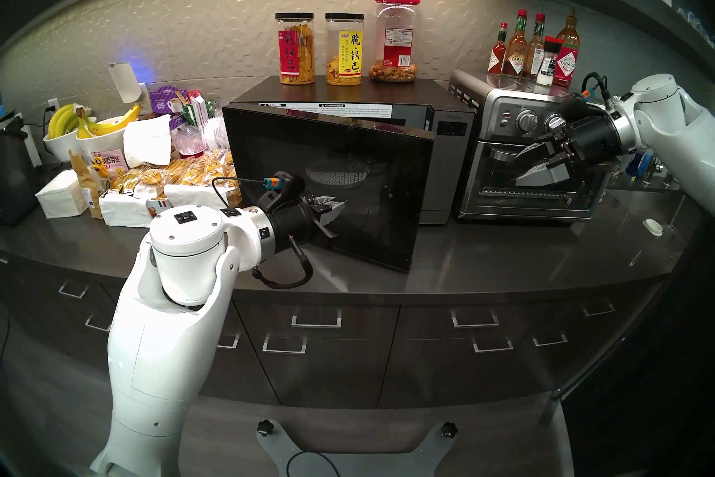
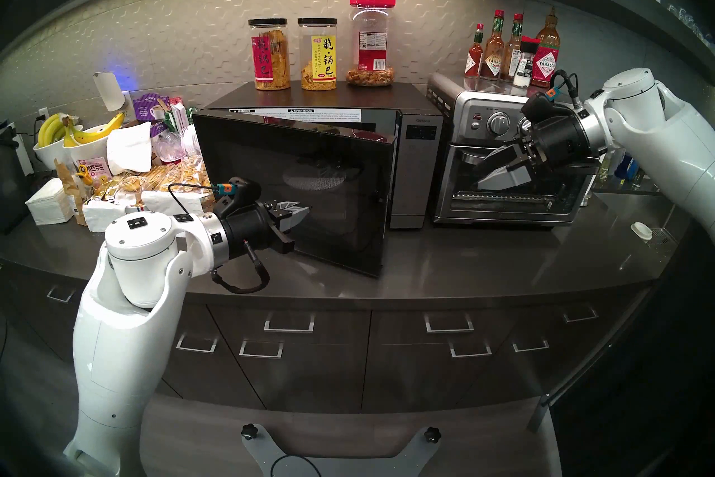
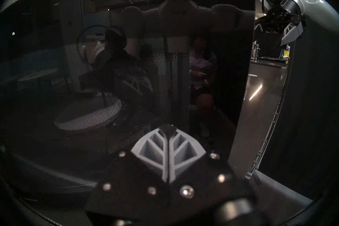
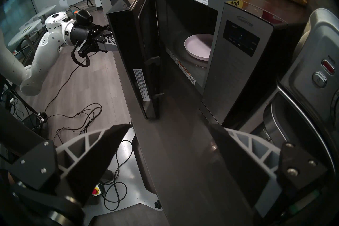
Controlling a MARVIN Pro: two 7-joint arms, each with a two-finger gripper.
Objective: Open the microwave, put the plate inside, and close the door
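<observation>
The plate (image 4: 199, 46) is already set inside the microwave (image 1: 450, 151), on the turntable, and the door (image 1: 329, 186) is left partly open, swung out toward the near edge of the surface (image 1: 503, 259) from its hinge on the left. The closing of the door is judged to be the step in hand. The left hand (image 1: 333, 210) is pinched fully together with nothing held, and its tips are placed against, or just short of, the outer glass; contact cannot be confirmed. A steady push is best applied with these closed tips, kept low and moved toward the free right edge of the door, where less force is needed, and followed through until the latch is caught. The right hand (image 1: 541, 160) is spread wide and empty, held in front of the toaster oven (image 1: 499, 174) to the right, well apart from the door's swing. Three jars (image 1: 350, 50) are stood on top of the microwave and could be shaken by a hard slam. Snack packets (image 1: 193, 174) and bananas (image 1: 89, 120) are piled to the left, beside the hinge side, clear of the door's path. Nothing is seen in the gap between door and cabinet.
</observation>
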